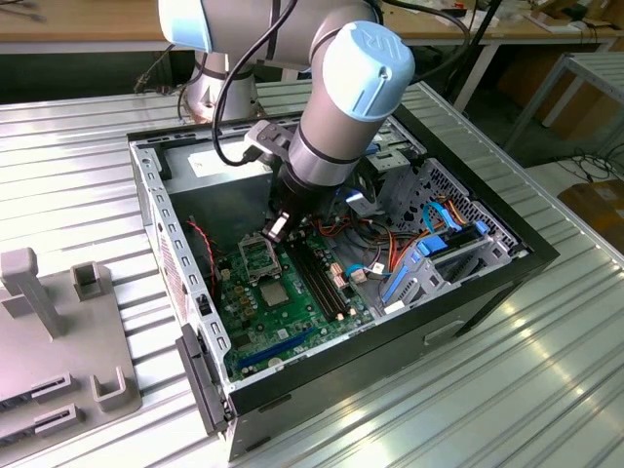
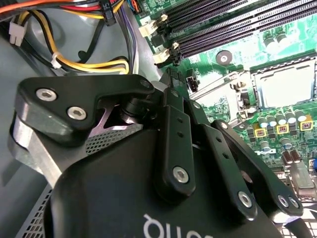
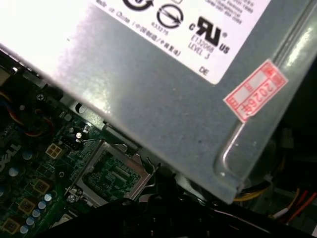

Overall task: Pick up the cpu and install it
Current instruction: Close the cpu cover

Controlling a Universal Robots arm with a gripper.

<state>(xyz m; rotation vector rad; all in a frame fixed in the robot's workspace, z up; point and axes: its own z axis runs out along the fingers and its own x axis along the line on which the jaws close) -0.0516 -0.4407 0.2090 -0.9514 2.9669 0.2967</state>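
cpu [image 1: 274,292] just below end effector [image 1: 276,229]

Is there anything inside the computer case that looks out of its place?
Yes: the socket's metal frame stands open on the green motherboard, beside the cpu rather than closed over it. Nothing else looks odd.

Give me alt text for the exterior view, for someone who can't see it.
A robot arm reaches down into an open computer case on a ribbed metal table, its gripper hanging just above the socket's open metal frame on the green motherboard. A pale square cpu lies flat in the socket beside the frame, and a grey fixture sits at the exterior view's left.
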